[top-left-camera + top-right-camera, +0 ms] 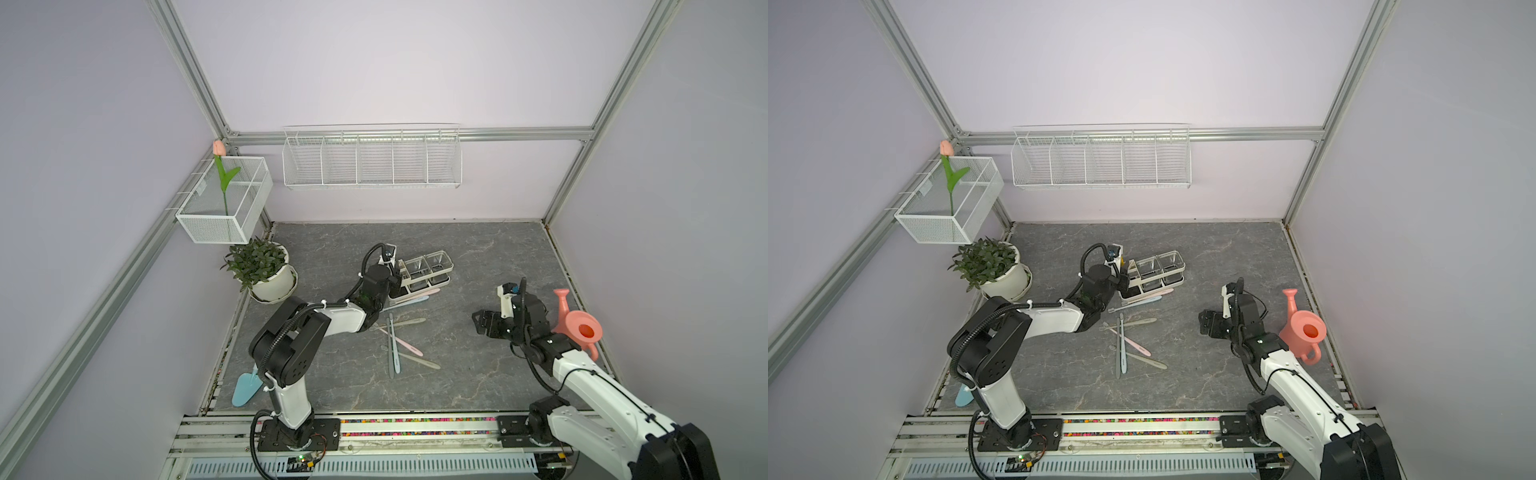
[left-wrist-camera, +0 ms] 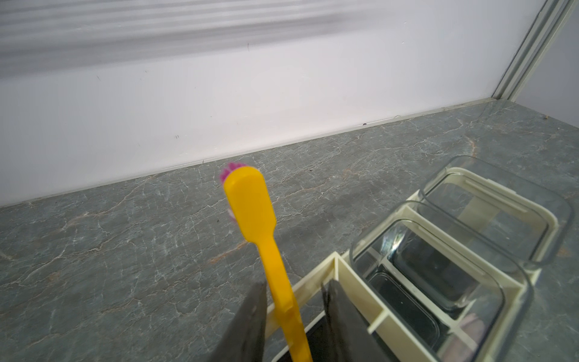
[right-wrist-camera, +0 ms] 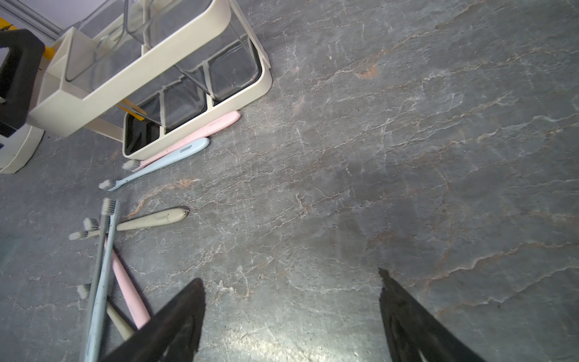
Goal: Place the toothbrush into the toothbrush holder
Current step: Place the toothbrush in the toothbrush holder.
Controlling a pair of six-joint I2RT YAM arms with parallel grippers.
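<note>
Yellow plastic w/ pink bristles on top: the toothbrush [image 2: 250, 200] is standing nearly upright in the end compartment of the toothbrush holder [image 2: 341, 272], the cream section beside the two clear cups. Its handle is going down past the cream rim and the head is sticking out above; whether the tip is reaching the dark base, I cannot tell. The left end effector [image 2: 294, 283] is sitting around the handle w/ its fingers [image 2: 250, 319] parted wider than the handle: one finger is close against it, the other is leaving a clear gap, so it is not clamping the brush. The holder is standing approx. in the middle of the counter [image 1: 478, 249]. A pink toothbrush [image 3: 216, 125] and a blue toothbrush [image 3: 175, 155] are lying flat against its base, and nearer to the arms a loose pile of toothbrushes [image 1: 395, 345] is lying crossed. The right end effector [image 3: 290, 274] is hovering over bare counter, well apart from the holder, jaws standing wide, holding nothing. A pink watering can [image 1: 577, 326] is standing just beside the R arm; a potted plant [image 1: 262, 266] & a blue trowel [image 1: 245, 386] are sitting near the L arm.
</note>
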